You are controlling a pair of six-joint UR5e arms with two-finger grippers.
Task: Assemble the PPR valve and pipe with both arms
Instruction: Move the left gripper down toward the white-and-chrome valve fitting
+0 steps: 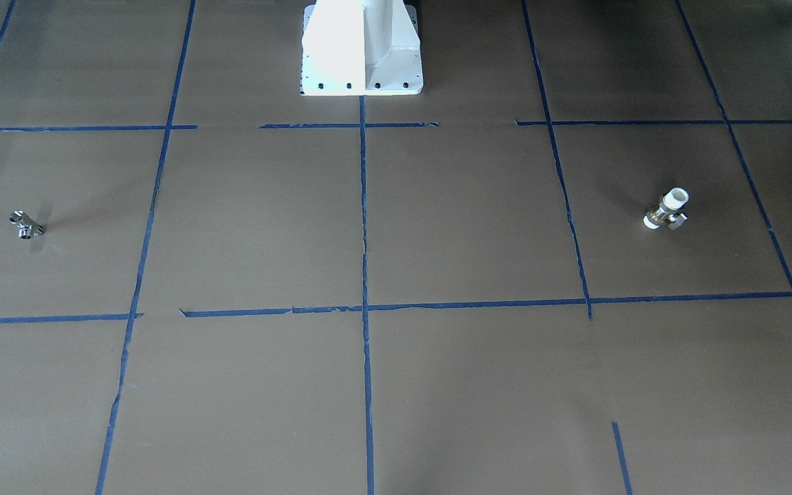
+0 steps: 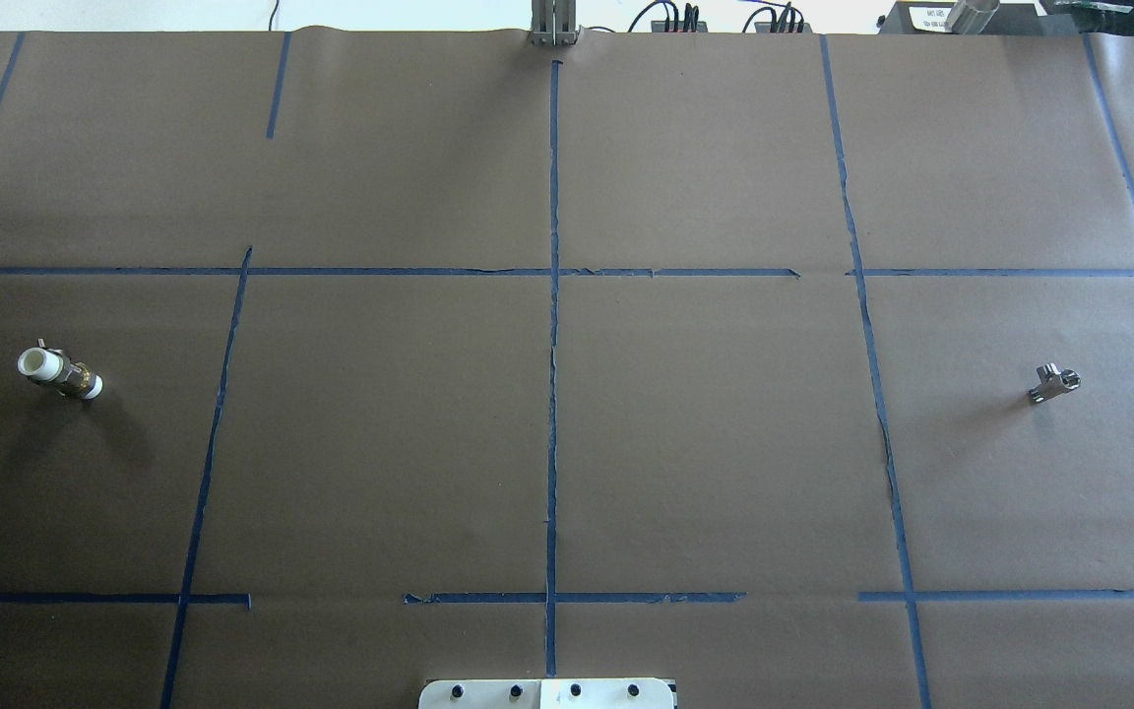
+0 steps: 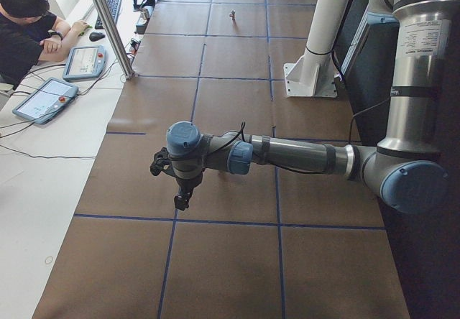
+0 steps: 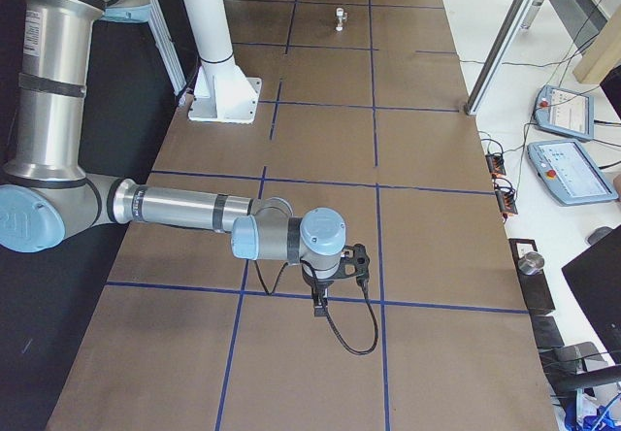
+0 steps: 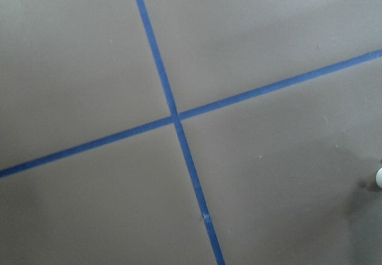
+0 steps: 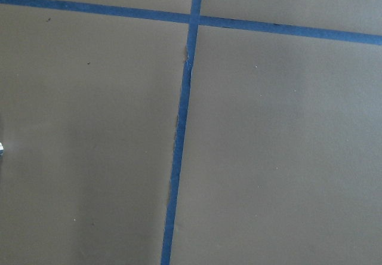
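The PPR valve [image 1: 666, 210], with white ends and a metal middle band, lies on the brown table on my left side [image 2: 60, 372]; it also shows far off in the exterior right view [image 4: 340, 16]. The pipe [image 1: 26, 225], a small chrome T fitting, lies on my right side [image 2: 1053, 382] and far off in the exterior left view [image 3: 231, 14]. My left gripper [image 3: 181, 200] hangs above the table, and I cannot tell if it is open or shut. My right gripper [image 4: 318, 305] also hangs above the table, and I cannot tell its state either. Neither part is held.
The white robot pedestal [image 1: 361, 55] stands at the table's robot-side edge. Blue tape lines [image 2: 553, 295] grid the brown table cover. An operator [image 3: 29, 24] sits beyond the far edge beside tablets [image 3: 44, 98] and an aluminium post [image 3: 108, 24].
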